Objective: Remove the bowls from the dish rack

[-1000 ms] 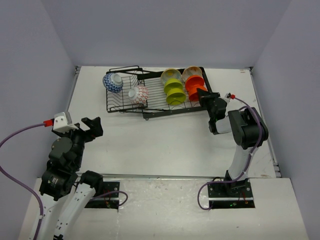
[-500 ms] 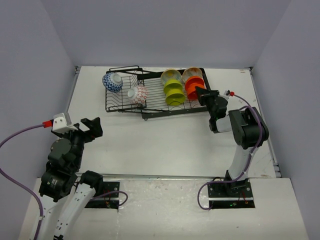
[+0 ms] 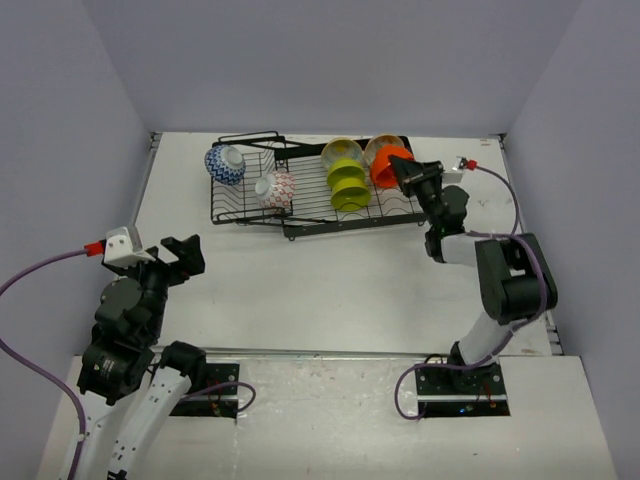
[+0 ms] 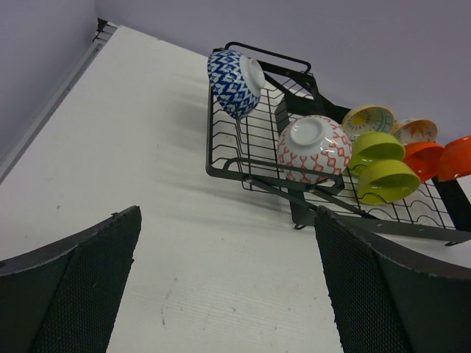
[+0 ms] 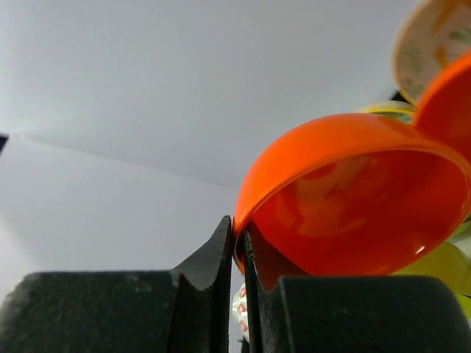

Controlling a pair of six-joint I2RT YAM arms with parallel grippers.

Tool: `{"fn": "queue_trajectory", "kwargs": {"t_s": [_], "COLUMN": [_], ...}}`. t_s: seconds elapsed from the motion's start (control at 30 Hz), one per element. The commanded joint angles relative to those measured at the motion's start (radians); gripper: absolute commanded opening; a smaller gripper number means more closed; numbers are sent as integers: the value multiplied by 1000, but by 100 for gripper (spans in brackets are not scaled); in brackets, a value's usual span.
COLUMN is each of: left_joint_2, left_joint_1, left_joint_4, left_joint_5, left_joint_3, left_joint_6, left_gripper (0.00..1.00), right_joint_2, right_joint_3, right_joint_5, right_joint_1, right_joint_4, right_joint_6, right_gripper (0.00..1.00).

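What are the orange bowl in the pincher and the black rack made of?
The orange bowl looks like glossy plastic: thin rim, shiny highlights, though I can't be sure. The rack looks like black-coated metal wire: thin, stiff bars.

Bowls point(image 3: 348, 186) stand in the dish rack point(image 3: 308, 196), on the far side of the table point(image 3: 330, 285).

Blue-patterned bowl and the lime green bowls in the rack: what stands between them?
Only the red-and-white patterned bowl, resting on the dish rack wires; the top external view and the left wrist view both show it.
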Motion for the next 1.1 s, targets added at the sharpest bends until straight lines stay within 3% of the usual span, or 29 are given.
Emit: {"fn": "queue_trajectory", "kwargs": {"t_s": [0.0, 0.03, 0.1, 0.13, 0.23, 0.4, 0.5, 0.67, 0.8, 1.07], "left_joint_2": [-7, -8, -7, -7, -10, -24, -22, -17, -21, -27], "left_joint_1": [-6, -6, -6, -6, -6, -6, -6, -6, -6, -6], "left_joint_4": [40, 42, 39, 40, 35, 38, 37, 39, 39, 40], "left_joint_5": [2, 2, -2, -3, -6, -14, -12, -6, -2, -2], "left_joint_3": [-3, -3, -3, -3, 0, -2, -2, -2, -2, -2], "left_joint_6": [12, 12, 10, 10, 9, 7, 7, 7, 10, 10], "left_gripper": [100, 100, 100, 100, 100, 100, 100, 100, 100, 100], "right_joint_2": [-260, -388, -498, -544, -590, -623, -589, -555, -367, -256], "right_joint_3": [-1, 41, 149, 278, 358, 387, 405, 373, 369, 401], "right_joint_5": [-78, -92, -42, 12, 113, 366, 400, 403, 428, 437], "right_joint_1": [-2, 3, 29, 71, 136, 158, 158, 159, 190, 211], "right_joint_4": [-21, -326, -747, -1117, -1467, -1859, -2008, -2083, -2173, -2149], "right_joint_6": [-210, -329, -490, -666, -897, -991, -1023, -1065, -1088, -1083], "right_gripper": [0, 0, 0, 0, 0, 0, 0, 0, 0, 0]}}
